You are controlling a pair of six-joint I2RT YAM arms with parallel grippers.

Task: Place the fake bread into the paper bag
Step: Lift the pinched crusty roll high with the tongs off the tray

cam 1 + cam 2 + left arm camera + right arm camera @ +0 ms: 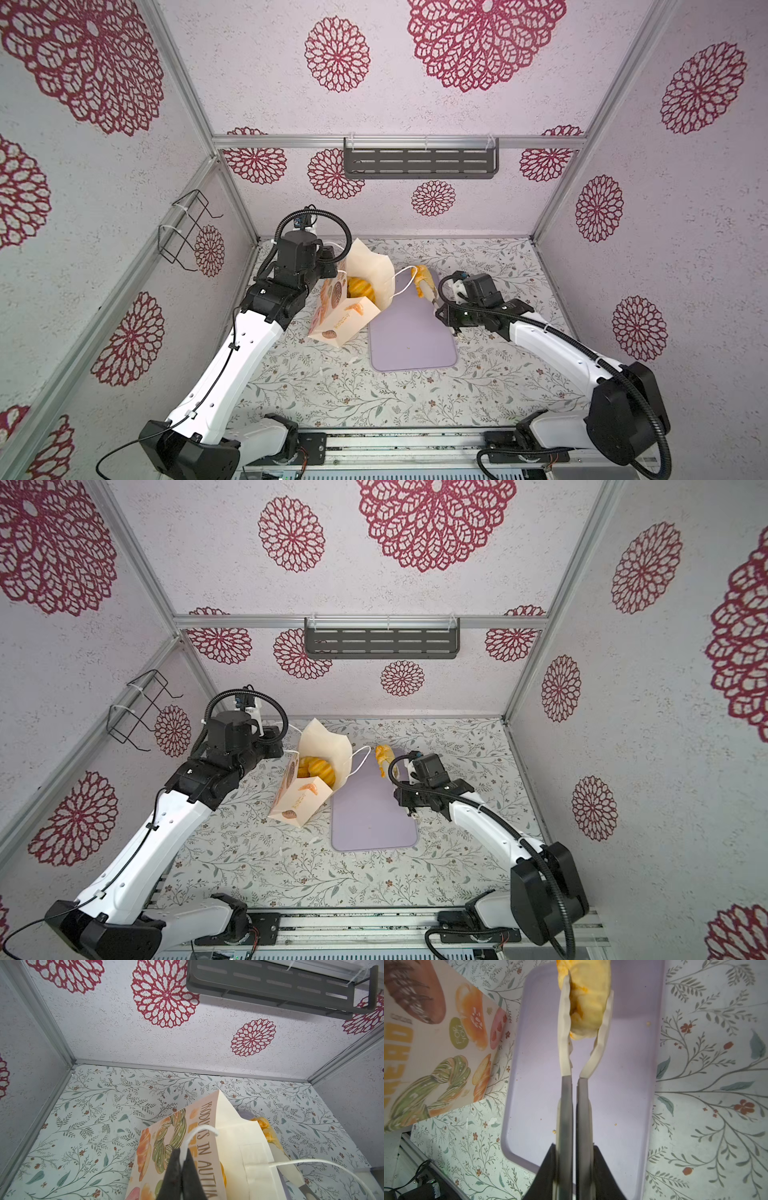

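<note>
Gripping fake bread (589, 1001) with tongs (564, 1095) clenched in right gripper (574, 1147), over tray (409, 340).
Pinching paper bag (349, 320) by cord handle (199, 1130) in left gripper (182, 1153).

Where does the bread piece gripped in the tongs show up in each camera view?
A top view: the bread piece just right of centre, right of the paper bag.
A top view: near dead centre, again right of the bag.
Left wrist: lower right, peeking out behind the bag.
Right wrist: top centre, between the tongs' tips.
Shared landmark: the bag, in all four.
</note>
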